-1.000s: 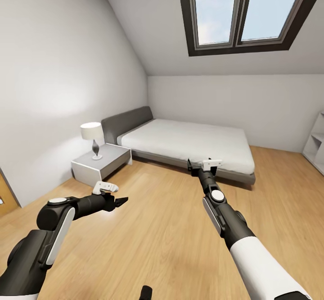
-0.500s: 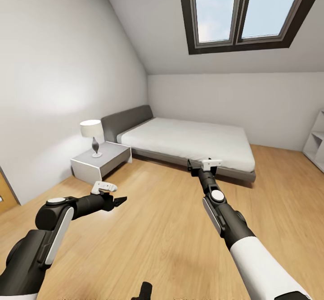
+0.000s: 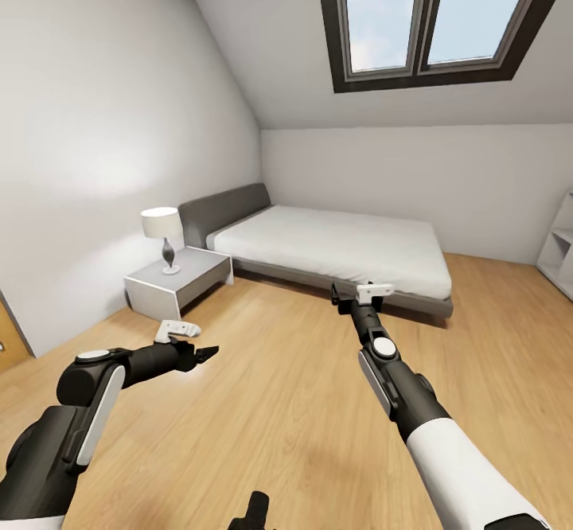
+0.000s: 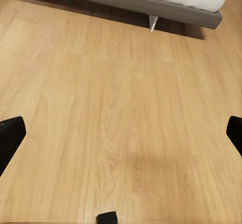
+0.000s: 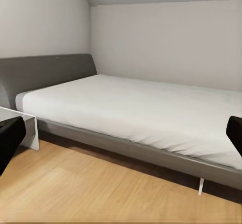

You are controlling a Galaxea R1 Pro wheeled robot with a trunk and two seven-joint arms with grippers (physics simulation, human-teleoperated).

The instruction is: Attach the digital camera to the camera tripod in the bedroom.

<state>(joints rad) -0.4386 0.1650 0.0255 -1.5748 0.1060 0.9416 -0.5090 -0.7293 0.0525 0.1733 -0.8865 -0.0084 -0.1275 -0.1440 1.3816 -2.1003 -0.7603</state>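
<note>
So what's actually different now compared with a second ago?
Very little. The left end effector has sunk slightly and drifted a touch outward; the whole view crept too, so the camera moved a bit. The right end effector stayed stretched toward the bed, and both remain open and empty. Nothing was picked up or released.

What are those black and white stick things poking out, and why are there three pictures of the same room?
Those are the two arms of a robot on wheels, in a computer-made bedroom. The big picture comes from a camera on its head, looking down over both arms. Each arm ends in a pincher: the left gripper and the right gripper. Both are open and hold nothing. The other two pictures come from small cameras near the grippers. One looks at the wooden floor, the other at the grey bed. The dark bits at their edges are the fingers. Beside the bed is a nightstand with a lamp.
</note>
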